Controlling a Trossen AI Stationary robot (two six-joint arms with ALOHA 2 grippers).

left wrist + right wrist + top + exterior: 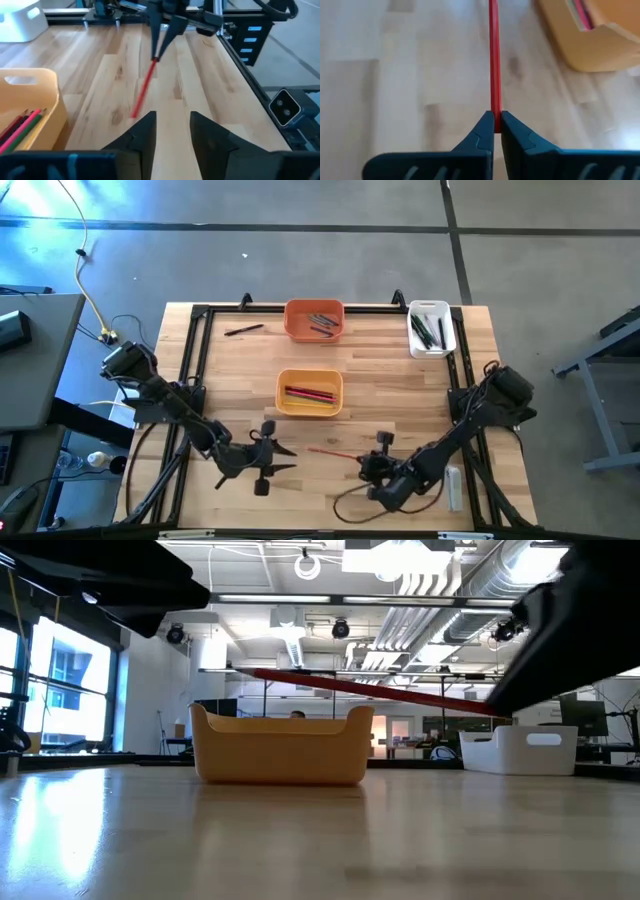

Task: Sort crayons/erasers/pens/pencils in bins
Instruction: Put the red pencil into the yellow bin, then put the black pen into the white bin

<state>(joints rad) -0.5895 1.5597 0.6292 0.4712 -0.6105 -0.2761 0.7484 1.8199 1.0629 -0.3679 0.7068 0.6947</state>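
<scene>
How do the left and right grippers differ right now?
The right gripper is shut on the red pencil, pinching one end; the left gripper is open and holds nothing. In the high view the right gripper sits front right of the table, the left gripper front left, its fingers pointing toward the pencil's free tip. Both are near the table's front, in front of the yellow-orange bin.

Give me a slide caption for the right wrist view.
Right gripper shut on a thin red pencil above the wooden table.

Three bins point(310, 393) on wooden table point(240, 390), right gripper point(372, 463) holding red pencil point(330, 451)
</scene>
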